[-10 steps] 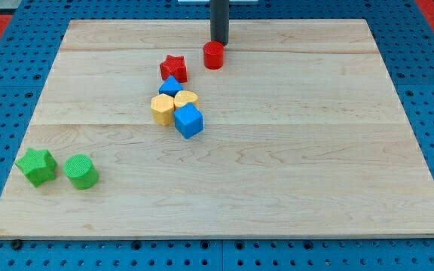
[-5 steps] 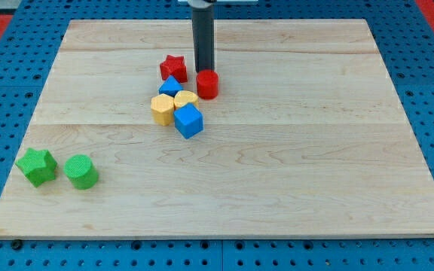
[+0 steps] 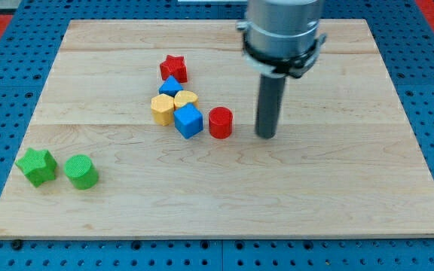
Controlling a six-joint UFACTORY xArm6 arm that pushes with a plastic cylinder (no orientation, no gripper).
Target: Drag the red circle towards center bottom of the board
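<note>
**Red circle pushed down to mid-board; tip now off to its right**

Over the last second the red circle has travelled from the upper centre of the frame to just right of the blue cube. The tip has swung to the circle's right, apart from it. There is no claw, only a rod. The board's bottom centre is still well below. No writing is legible.

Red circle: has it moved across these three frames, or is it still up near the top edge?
Yes. The red circle has moved toward the view's bottom, from right of the red star to beside the blue cube. My tip now stands to its right, apart.
</note>
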